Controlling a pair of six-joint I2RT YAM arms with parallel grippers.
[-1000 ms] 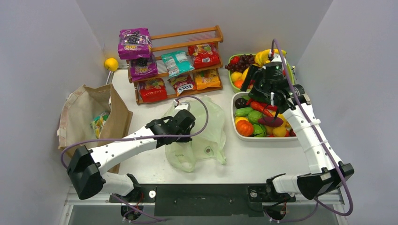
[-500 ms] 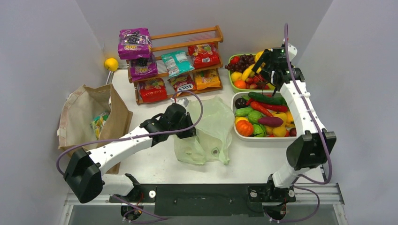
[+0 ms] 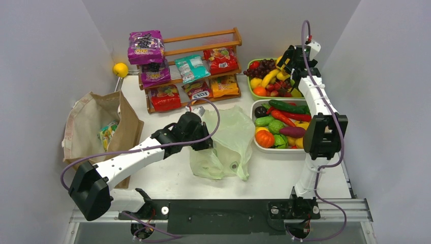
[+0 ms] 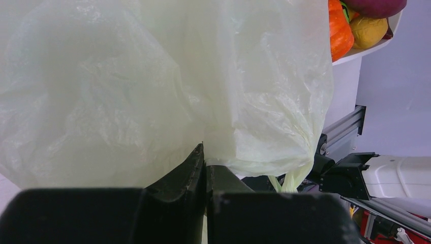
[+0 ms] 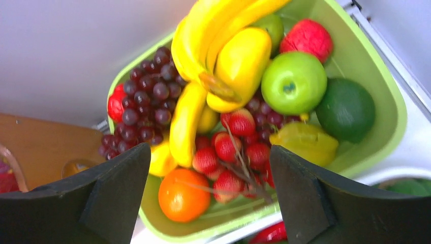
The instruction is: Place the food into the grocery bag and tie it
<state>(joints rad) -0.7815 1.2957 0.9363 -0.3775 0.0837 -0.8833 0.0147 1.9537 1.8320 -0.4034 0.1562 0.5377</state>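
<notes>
The grocery bag (image 3: 223,142), thin translucent pale green plastic, lies crumpled and slumped near the middle of the table (image 3: 167,183). The snack packets (image 3: 192,67), purple, teal, red and orange, stand in rows along the far edge, left of centre. The toy fruit (image 3: 264,68), with a yellow banana bunch (image 5: 203,40), dark grapes (image 5: 150,99) and a green apple (image 5: 294,82), is heaped at the far right corner. The vegetables (image 3: 282,127) lie along the right edge.

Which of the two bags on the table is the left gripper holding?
The translucent pale green plastic bag in the middle: the left gripper is shut on its film. The stiff brown paper bag lies apart, far left, untouched.
</notes>
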